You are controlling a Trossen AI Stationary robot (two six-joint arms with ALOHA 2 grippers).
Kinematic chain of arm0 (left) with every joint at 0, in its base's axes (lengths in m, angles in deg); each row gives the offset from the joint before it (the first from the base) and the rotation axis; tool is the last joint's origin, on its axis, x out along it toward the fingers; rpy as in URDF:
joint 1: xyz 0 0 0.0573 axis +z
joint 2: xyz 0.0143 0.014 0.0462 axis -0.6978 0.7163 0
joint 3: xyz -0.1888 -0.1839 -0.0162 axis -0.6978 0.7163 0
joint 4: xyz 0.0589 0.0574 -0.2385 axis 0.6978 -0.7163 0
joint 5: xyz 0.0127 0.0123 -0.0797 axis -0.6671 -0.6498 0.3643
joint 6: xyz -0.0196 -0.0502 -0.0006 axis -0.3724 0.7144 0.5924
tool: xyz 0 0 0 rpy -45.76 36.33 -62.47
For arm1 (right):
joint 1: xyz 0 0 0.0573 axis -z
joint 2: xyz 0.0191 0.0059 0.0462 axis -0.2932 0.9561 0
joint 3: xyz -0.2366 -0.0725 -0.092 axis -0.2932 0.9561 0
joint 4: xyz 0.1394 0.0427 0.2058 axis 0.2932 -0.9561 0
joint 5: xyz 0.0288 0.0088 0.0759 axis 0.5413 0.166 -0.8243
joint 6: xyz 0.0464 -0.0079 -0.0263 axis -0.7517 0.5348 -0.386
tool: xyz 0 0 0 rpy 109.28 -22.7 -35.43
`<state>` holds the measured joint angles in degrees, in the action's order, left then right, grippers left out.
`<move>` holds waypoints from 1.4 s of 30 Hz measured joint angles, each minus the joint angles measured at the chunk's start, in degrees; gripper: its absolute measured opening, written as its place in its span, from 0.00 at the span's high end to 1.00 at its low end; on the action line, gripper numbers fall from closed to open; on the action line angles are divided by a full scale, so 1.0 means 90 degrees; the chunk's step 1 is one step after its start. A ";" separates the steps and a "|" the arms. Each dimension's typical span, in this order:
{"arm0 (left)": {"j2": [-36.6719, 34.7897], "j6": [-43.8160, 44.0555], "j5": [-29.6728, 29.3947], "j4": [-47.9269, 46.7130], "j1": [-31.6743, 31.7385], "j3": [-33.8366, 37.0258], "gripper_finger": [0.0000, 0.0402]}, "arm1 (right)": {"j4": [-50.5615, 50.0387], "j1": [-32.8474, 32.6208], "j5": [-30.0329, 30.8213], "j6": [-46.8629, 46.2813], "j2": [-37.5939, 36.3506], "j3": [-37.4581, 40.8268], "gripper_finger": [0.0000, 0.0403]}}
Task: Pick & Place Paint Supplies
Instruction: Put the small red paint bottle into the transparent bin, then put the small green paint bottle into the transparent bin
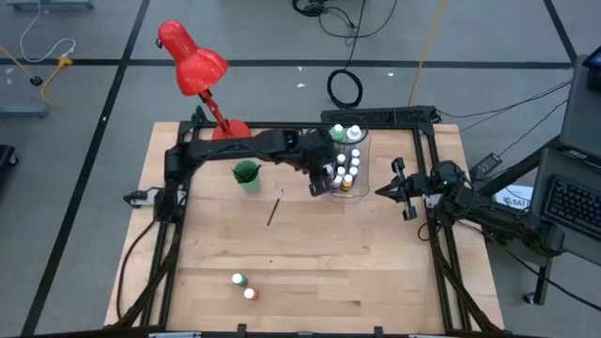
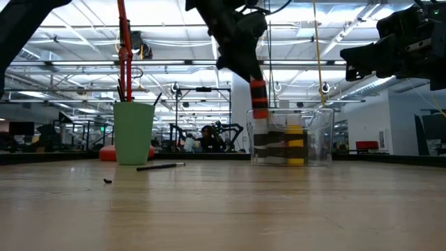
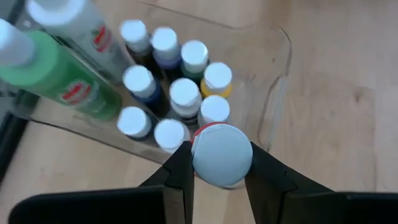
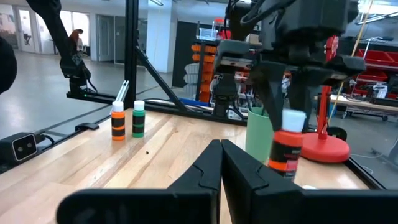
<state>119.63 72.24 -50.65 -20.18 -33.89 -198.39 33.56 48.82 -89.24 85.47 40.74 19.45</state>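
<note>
Left gripper point(image 3: 219, 163) is clamped on a small red-orange paint bottle with a white cap point(image 3: 222, 154), held upright just above the near corner of the clear plastic bin point(image 3: 273, 93); in the low view the bottle point(image 2: 259, 97) hangs above the bin's rim point(image 2: 290, 111). Inside the bin stand about 9 tiny white-capped paint bottles point(image 3: 185, 93) of varied colours, packed close together, with 1 larger green bottle point(image 3: 53, 71) and 1 larger white bottle point(image 3: 81, 25) standing upright at the far side.

Right gripper point(image 1: 387, 191) waits at the table's right edge, well apart from the bin, its fingers point(image 4: 208, 168) pressed together on nothing.

On the light wooden table point(image 1: 376, 272), 1 thin dark paintbrush point(image 1: 274, 208) lies loose, near the green plastic cup point(image 1: 248, 176). 2 tiny bottles, 1 green point(image 1: 238, 280) and 1 orange point(image 1: 250, 294), stand just beside each other at the front. A red desk lamp point(image 1: 192, 61) stands at the rear.
</note>
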 joint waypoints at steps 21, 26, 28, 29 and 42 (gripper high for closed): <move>0.0745 -0.0160 0.0077 0.0017 0.0051 0.0012 0.76 | 0.0036 0.0002 0.0016 0.0061 0.0046 -0.0001 0.99; 0.1043 -0.0156 0.0111 0.0043 0.0065 0.0012 0.76 | 0.0003 0.0002 0.0017 0.0093 0.0089 0.0001 0.99; 0.1130 -0.0144 0.0111 0.0038 0.0062 0.0012 0.76 | 0.0005 0.0002 0.0019 0.0095 0.0096 0.0001 0.99; 0.1163 -0.0105 0.0108 0.0010 0.0062 0.0012 0.76 | 0.0002 0.0002 0.0019 0.0093 0.0098 -0.0001 0.99; 0.0252 -0.0157 0.0011 -0.0902 0.0035 0.0019 0.38 | 0.0051 0.0002 0.0019 0.0092 0.0100 0.0002 0.99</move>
<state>121.90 70.83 -50.55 -28.29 -33.57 -198.22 34.02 48.84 -89.07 86.30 41.64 19.47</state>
